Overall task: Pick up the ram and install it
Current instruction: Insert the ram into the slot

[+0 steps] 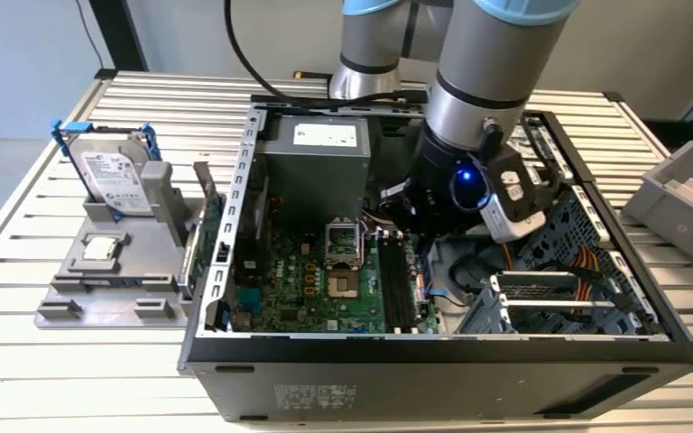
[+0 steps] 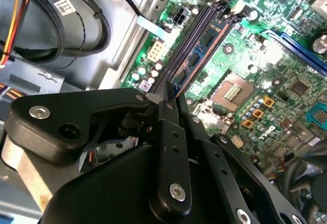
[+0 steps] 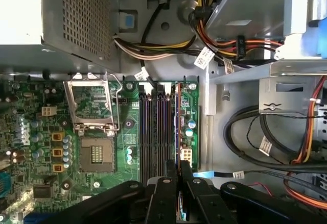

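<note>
- Up close, the gripper (image 3: 179, 183) has its black fingers (image 2: 168, 132) drawn narrowly together, and a thin blue-green strip is pinched between them. I take that strip for the ram (image 2: 204, 43).
- So the pick-up looks done; the arm is down inside the computer case (image 1: 443, 361), right of centre in the exterior view.
- Just past the fingertips, the ram lies edge-on along the long black slots (image 3: 153, 132) of the motherboard (image 1: 310, 289).
- Whether it is pressed home or only resting on a slot, I cannot tell; the fingers cover its middle and the slot latches are hard to make out.
- Farther off, at the exterior view's left, a hard drive (image 1: 118, 176) stands in its holder.
</note>
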Available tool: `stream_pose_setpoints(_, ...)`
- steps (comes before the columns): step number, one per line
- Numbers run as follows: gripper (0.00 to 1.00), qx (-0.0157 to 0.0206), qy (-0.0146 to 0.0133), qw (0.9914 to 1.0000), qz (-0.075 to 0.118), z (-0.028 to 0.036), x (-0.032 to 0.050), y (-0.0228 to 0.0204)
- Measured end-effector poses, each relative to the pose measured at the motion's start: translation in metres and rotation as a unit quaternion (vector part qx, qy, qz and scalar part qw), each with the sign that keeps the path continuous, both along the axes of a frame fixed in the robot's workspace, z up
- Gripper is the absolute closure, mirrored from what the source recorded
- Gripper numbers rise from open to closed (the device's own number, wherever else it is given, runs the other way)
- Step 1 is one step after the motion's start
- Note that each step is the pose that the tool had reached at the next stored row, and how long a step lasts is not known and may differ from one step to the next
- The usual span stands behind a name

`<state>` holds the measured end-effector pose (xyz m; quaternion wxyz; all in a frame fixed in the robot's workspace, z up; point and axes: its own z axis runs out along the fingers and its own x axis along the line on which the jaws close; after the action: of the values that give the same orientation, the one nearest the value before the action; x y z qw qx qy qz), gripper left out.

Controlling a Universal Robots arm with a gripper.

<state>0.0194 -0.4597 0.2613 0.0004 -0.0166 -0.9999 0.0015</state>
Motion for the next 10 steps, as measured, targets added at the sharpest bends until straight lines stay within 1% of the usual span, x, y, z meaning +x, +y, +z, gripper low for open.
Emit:
stream_pose_setpoints(3, 1.0, -0.0001, 0.0, 1.0, 0.0, -0.0054, 0.0, -0.0013)
stream_pose_setpoints(6, 1.0, -0.0001, 0.0, 1.0, 0.001, -0.0087, 0.0001, -0.0028)
stream_pose_setpoints(10, 1.0, -0.0001, 0.0, 1.0, 0.001, -0.0126, 0.0002, -0.0068)
